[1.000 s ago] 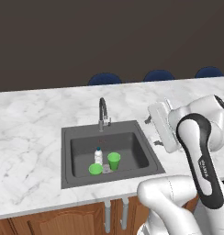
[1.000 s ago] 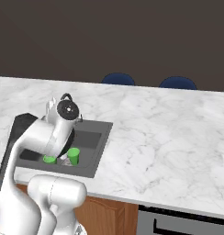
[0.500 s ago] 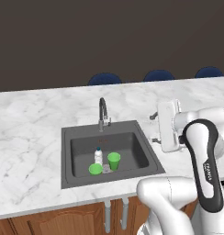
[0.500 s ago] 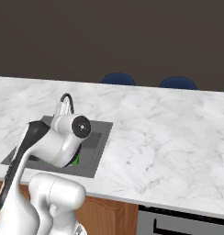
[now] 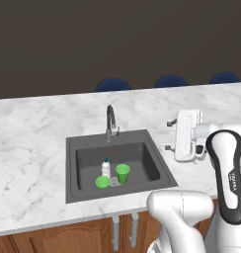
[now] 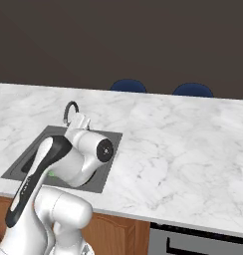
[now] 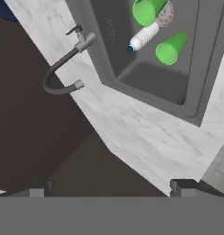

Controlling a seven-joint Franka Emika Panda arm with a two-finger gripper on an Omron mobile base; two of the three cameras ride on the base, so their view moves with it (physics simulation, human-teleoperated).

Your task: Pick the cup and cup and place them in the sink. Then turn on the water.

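The gripper (image 7: 109, 186) is hanging over the marble counter (image 5: 33, 138) at 3 o'clock from the sink (image 5: 73, 195), with its fingers spread wide and holding nothing. Both green cups are sitting in the basin. The near cup (image 5: 102, 182) is standing upright, its rim facing up. The second cup (image 5: 123, 173) is standing upright, its long axis vertical, beside a white bottle (image 5: 106, 168). Farther, at 12 o'clock, the tap (image 5: 110, 122) is curving over the basin.

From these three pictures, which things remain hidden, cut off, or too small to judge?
- Right base view: the white arm covers most of the dark grey square sink; just a speck of one bright green tapered cup shows.
- Hand view: the second green cup is cut off by the top edge.
- Left base view: the small side lever on the dark curved tap is too small to read its position.
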